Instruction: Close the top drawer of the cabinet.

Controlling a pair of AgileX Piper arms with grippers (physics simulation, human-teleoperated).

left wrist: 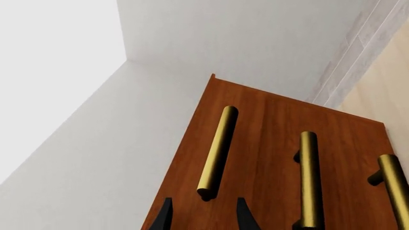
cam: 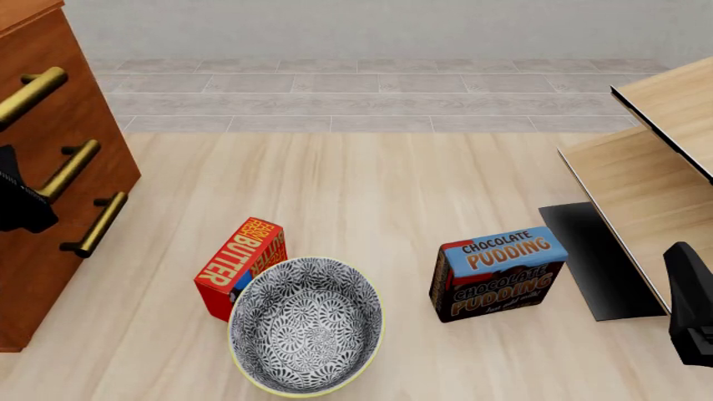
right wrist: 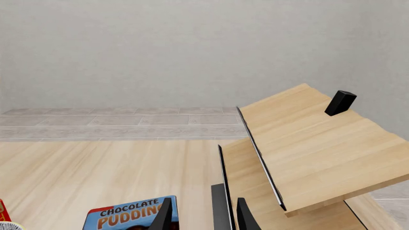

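Your landmark is the cabinet [cam: 50, 167], the reddish-brown chest at the far left of the front view. You count three brass handles down its front, one per drawer. The top drawer [left wrist: 255, 103] carries the uppermost handle [cam: 30, 93]; in the left wrist view its front looks level with the two drawer fronts below it.

Your left gripper [left wrist: 203, 215] sits right against the cabinet front, its two dark fingers spread apart with the end of the top handle just between and ahead of them, clamped on nothing. In the front view you see only a dark part of that arm [cam: 22, 200] overlapping the cabinet near the middle handle.

To the right of the cabinet you have one red butter box [cam: 240, 267], then one patterned bowl [cam: 306, 326] touching it, then one chocolate pudding box [cam: 498, 273] well apart from both.

Farthest from the cabinet stands one pale wooden shelf unit [cam: 657, 159]. Your right gripper [right wrist: 203, 215] points at it, fingers parted and empty.
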